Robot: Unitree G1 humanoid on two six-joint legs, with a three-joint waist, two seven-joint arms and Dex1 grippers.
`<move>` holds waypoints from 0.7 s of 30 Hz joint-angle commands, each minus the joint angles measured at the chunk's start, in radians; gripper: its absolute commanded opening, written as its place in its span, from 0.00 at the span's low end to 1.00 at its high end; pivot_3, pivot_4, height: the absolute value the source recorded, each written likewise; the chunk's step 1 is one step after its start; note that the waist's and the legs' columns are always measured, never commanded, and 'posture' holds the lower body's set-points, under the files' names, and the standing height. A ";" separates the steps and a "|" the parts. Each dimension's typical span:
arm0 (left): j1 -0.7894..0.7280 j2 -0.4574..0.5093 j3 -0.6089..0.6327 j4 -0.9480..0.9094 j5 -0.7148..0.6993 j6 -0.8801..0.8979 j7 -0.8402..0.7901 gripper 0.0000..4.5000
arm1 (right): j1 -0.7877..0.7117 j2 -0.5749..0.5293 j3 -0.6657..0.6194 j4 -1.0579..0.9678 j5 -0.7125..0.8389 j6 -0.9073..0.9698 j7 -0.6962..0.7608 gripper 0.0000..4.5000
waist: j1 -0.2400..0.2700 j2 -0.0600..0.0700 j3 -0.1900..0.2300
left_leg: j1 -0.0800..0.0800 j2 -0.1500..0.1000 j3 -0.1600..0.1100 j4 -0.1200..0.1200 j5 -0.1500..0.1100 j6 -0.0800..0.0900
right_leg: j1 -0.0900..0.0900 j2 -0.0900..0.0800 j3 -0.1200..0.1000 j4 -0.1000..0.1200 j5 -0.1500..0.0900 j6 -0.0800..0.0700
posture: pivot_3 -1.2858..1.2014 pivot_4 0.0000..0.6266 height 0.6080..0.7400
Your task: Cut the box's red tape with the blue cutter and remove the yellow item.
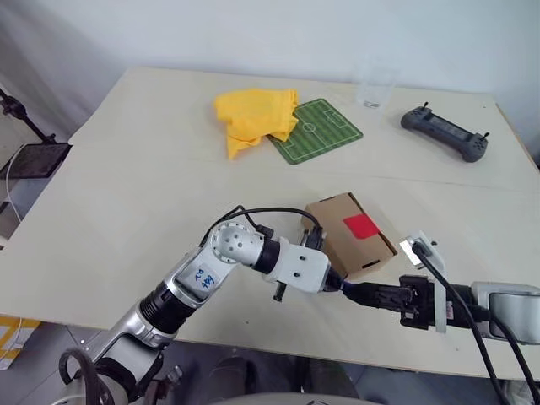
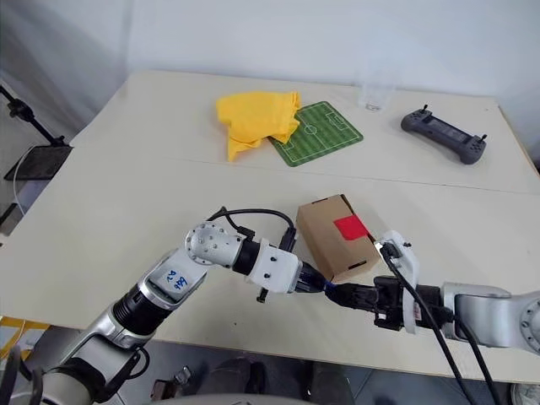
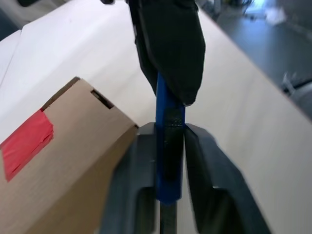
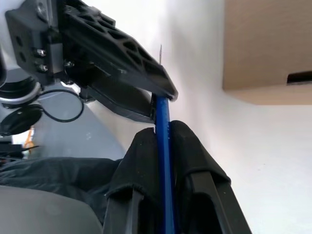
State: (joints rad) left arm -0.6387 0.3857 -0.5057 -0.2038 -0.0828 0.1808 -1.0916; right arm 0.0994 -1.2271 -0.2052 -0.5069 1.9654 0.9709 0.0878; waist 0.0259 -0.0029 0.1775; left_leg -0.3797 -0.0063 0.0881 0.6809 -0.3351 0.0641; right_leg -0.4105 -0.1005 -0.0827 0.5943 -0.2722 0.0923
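While both my grippers meet near the table's front edge, my right gripper (image 4: 163,146) pinches the blue cutter (image 4: 162,127) tight and my left gripper (image 3: 168,146) clasps its other end. Box (image 1: 350,234) sits just beyond, red tape (image 1: 359,224) on top, lid closed. Farther back: yellow cloth (image 1: 253,118), green mat (image 1: 319,131), controller (image 1: 445,133), glass (image 1: 374,89).

Materials and surface finish

The box (image 1: 350,234) is seen as matt brown cardboard, the red tape (image 1: 360,224) as smooth, the blue cutter (image 3: 165,146) as plastic-looking, the bench (image 1: 126,194) as pale, matt and smooth.
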 commanded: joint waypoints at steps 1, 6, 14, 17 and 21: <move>0.035 0.032 0.083 -0.083 -0.148 0.102 -0.055 0.50 | 0.083 -0.050 -0.153 -0.041 0.007 0.018 0.104 0.02 | -0.001 0.000 0.000 | 0.000 0.000 0.000 0.000 0.000 0.000 | 0.000 0.000 0.000 0.000 0.000 0.000 | 0.52 0.24 1.00; 0.144 0.213 0.236 -0.109 -0.366 0.216 -0.209 0.70 | 0.341 -0.052 -0.485 -0.096 0.007 0.068 0.238 0.02 | -0.004 0.001 0.000 | 0.000 0.001 -0.001 -0.001 0.000 -0.002 | 0.000 0.001 -0.001 0.001 -0.001 -0.001 | 0.52 0.24 1.00; 0.069 0.219 0.425 0.199 -0.436 0.232 -0.194 0.56 | 0.696 0.081 -0.992 -0.162 0.007 0.101 0.250 0.02 | 0.022 0.001 0.000 | -0.001 0.000 -0.003 0.000 -0.004 0.003 | 0.002 0.001 0.001 -0.004 0.000 -0.002 | 0.52 0.24 1.00; -0.039 0.154 0.415 0.327 -0.387 0.202 -0.153 0.35 | 0.761 0.113 -1.133 -0.147 0.007 0.134 0.199 0.02 | 0.027 0.001 0.000 | -0.003 0.000 -0.002 0.000 -0.003 -0.002 | 0.000 0.001 0.002 -0.005 0.001 -0.002 | 0.52 0.24 1.00; -0.201 0.032 0.355 0.476 -0.323 0.159 -0.144 0.08 | 0.806 0.099 -1.242 -0.122 0.007 0.143 0.133 0.02 | 0.033 0.000 0.000 | -0.007 0.000 -0.002 0.000 -0.002 0.001 | -0.004 0.001 0.002 -0.004 0.003 0.002 | 0.52 0.24 1.00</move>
State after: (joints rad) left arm -0.8158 0.4312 -0.1323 0.2590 -0.4256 0.3660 -1.2316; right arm 0.8952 -1.1218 -1.4013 -0.6469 1.9568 1.1155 0.2355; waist 0.0593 -0.0024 0.1779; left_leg -0.3871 -0.0067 0.0859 0.6810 -0.3384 0.0650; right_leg -0.4148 -0.0986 -0.0807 0.5897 -0.2690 0.0948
